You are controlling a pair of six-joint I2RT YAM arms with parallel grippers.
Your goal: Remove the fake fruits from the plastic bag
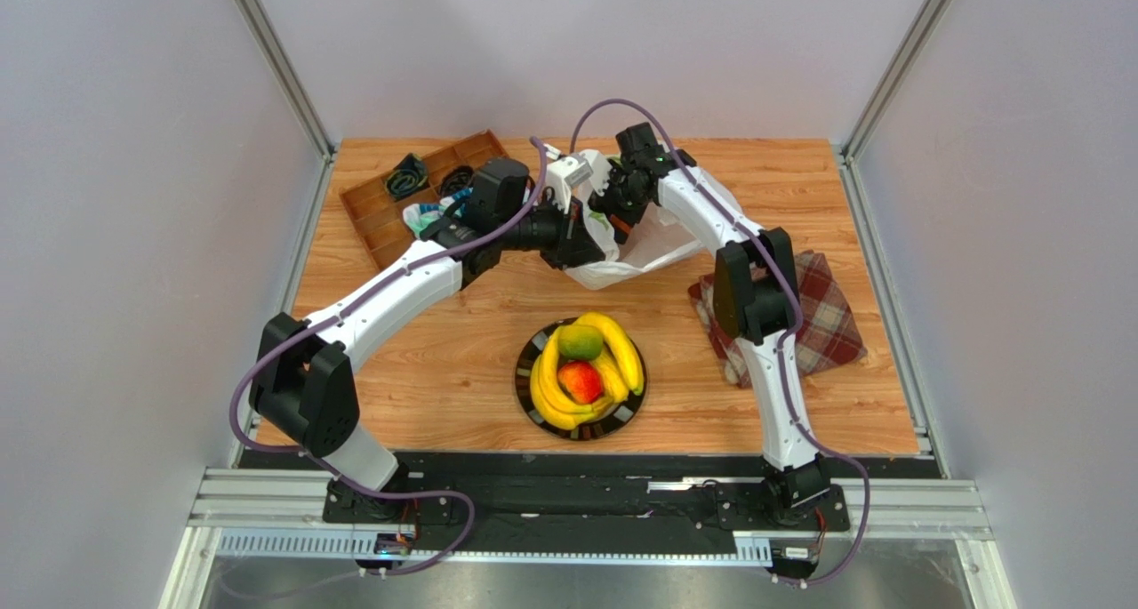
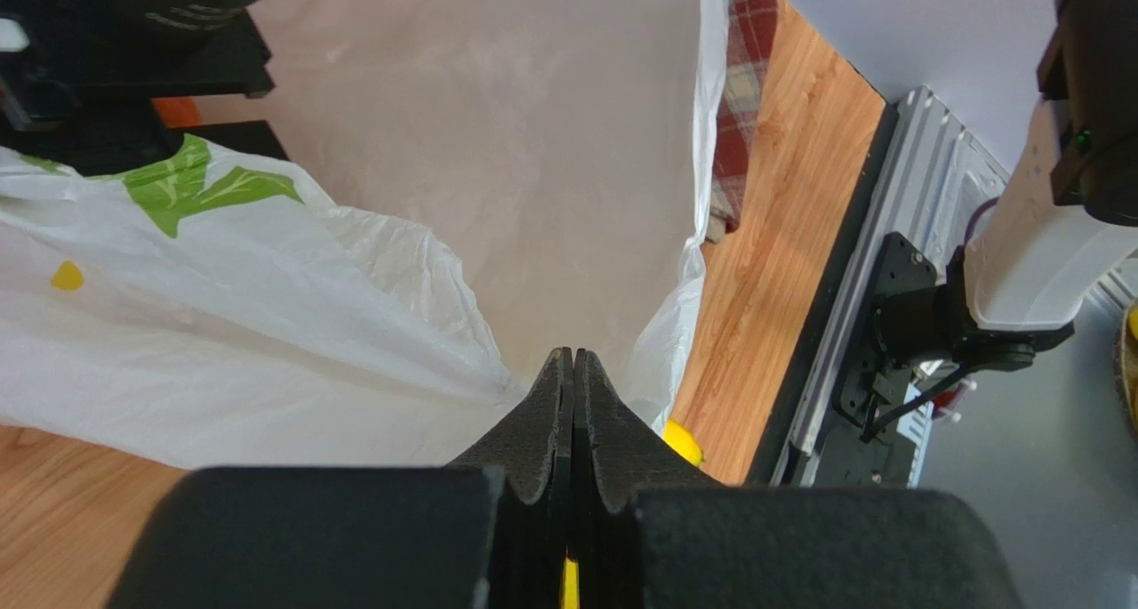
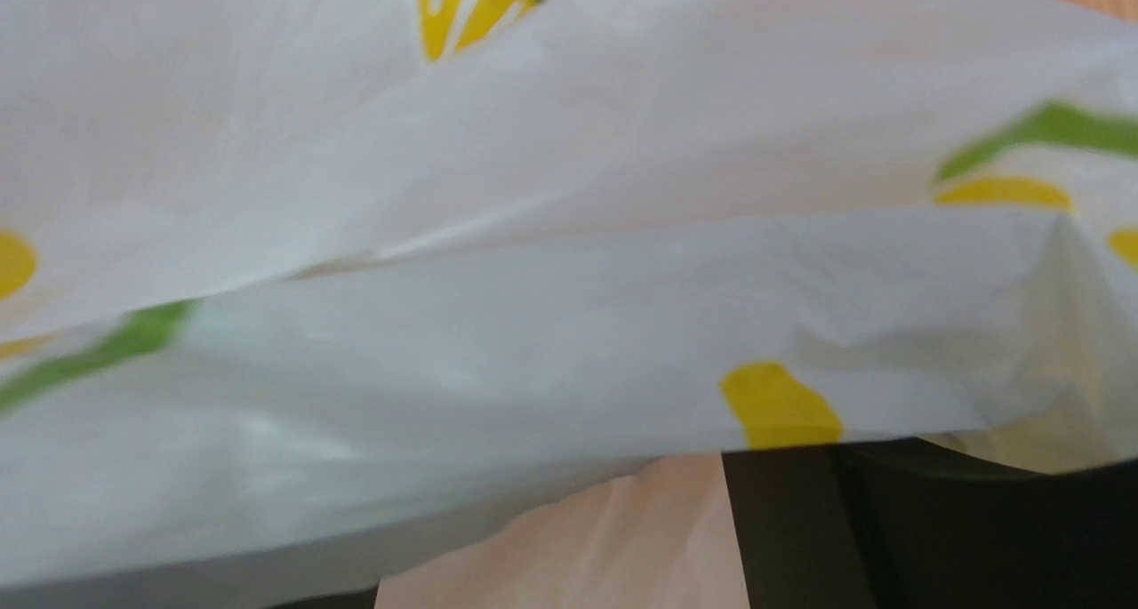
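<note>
Though fruits (image 1: 583, 376) already fill the near plate (image 1: 522, 372), left end effector (image 2: 573, 358) pinches the bag (image 1: 641, 260); right end effector (image 1: 600, 220) cannot be judged.

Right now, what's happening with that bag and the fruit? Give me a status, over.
Left gripper jaws shut on plastic bag. Right gripper at bag, jaws hidden by plastic. Fake fruits piled on plate. Nothing seen blocking.

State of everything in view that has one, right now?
plastic bag: mouth spread open, looks empty
fake fruits: piled on the plate
left gripper: shut on the bag's film
right gripper: at the bag, jaws hidden
plaid cloth: folded on the table
</note>
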